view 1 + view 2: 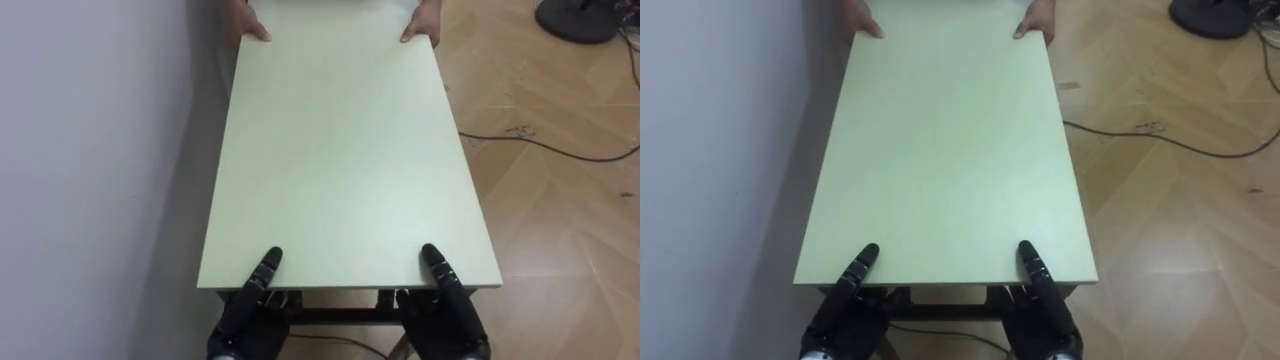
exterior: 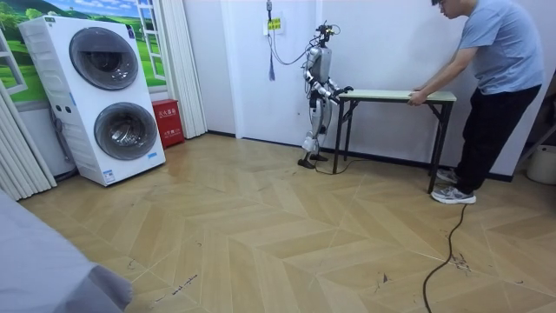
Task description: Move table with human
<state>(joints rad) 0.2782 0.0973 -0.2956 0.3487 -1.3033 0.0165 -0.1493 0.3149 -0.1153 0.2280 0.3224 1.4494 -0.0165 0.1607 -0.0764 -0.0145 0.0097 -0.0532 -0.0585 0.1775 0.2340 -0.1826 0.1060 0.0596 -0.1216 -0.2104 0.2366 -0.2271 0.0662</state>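
Observation:
A long pale green table (image 1: 340, 150) with dark legs stands lengthwise before me, close to a white wall. My left hand (image 1: 245, 315) grips its near edge at the left corner, thumb on top and palm beneath. At the right corner my right hand (image 1: 445, 310) holds the same edge in the same way. At the far end a person's two hands (image 1: 422, 30) hold the table's corners. In the room view I stand at the table's (image 2: 391, 95) left end, and the person (image 2: 495, 69) leans over its right end.
The wall (image 1: 90, 150) runs along the table's left side. Open wooden floor lies to the right, crossed by a dark cable (image 1: 560, 150), with a dark round base (image 1: 575, 18) at the far right. A stacked washer and dryer (image 2: 109, 96) stands across the room.

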